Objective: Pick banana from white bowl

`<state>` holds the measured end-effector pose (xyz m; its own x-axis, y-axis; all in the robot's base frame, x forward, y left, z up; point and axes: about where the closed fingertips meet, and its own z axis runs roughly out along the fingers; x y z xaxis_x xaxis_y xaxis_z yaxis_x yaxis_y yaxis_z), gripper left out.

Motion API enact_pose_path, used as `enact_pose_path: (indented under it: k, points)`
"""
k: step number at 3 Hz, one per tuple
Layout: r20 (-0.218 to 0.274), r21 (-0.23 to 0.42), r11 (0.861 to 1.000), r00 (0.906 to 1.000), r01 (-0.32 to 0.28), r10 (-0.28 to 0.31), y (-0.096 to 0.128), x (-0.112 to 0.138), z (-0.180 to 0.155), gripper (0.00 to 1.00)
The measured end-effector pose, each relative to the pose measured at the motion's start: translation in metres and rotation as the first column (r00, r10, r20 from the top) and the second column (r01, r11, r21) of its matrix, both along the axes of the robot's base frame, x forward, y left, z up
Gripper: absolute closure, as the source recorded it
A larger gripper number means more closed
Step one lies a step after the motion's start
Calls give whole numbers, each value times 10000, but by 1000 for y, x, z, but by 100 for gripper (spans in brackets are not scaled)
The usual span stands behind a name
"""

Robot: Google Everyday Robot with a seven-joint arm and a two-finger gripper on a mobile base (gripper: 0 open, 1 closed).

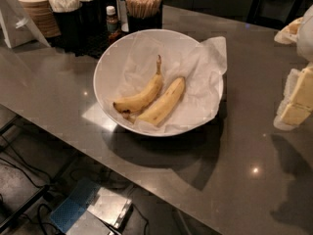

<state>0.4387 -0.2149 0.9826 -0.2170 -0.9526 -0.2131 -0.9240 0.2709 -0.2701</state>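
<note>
The white bowl (110, 58) sits on the grey counter, lined with crumpled white paper that hangs over its right rim. Two bananas lie in it side by side. The banana (165, 102) is the straighter one on the right, lightly speckled, with a short blunt end pointing up-right. The more curved banana (142, 98) with a long thin stem lies just to its left, touching it near the lower ends. My gripper (297, 99) is at the right edge of the view, well to the right of the bowl and above the counter, holding nothing that I can see.
Black caddies with wooden stirrers (143, 4) and white straws (66, 3), a small bottle (112, 19) and a stack of paper lids (36, 6) stand behind the bowl. The counter's front edge runs diagonally from left to bottom right; cables and a box (90, 209) lie on the floor below.
</note>
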Motion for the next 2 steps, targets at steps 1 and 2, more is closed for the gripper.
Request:
enact_pose_path:
  k: [1, 2]
  points:
    - [1, 0, 10000, 10000, -2, 2, 0, 0, 0, 0]
    - [56, 7, 10000, 10000, -73, 73, 2, 2, 1, 0]
